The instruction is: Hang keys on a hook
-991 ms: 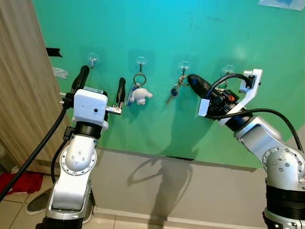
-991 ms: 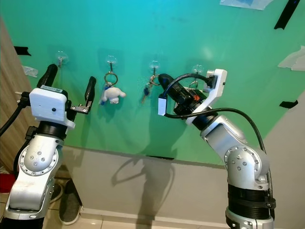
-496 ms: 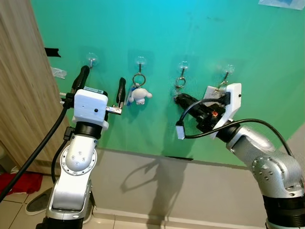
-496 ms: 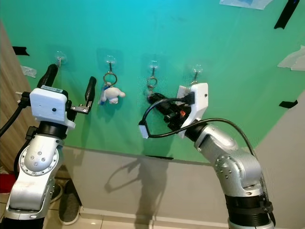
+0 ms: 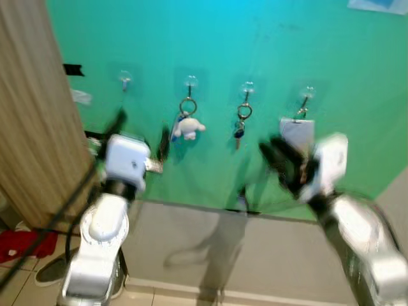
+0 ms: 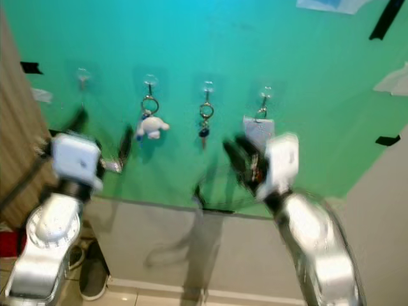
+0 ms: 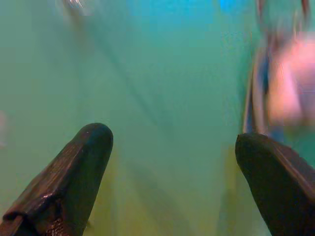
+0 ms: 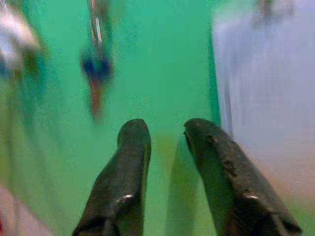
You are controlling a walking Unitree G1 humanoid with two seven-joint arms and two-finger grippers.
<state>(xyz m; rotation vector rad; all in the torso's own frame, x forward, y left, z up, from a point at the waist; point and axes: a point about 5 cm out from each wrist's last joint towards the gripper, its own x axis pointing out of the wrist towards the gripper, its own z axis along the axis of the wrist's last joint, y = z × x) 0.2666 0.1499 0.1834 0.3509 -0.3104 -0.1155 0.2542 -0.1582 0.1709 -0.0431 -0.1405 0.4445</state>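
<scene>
The blue-tagged keys (image 5: 239,129) hang on a hook (image 5: 247,89) at upper centre, the right tool (image 8: 165,142) below, narrow and empty, the left tool (image 7: 172,157) wide.

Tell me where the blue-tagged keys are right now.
The blue-tagged keys hang on the third hook from the robot's left on the green wall, between the white plush keychain and the white card.
</scene>
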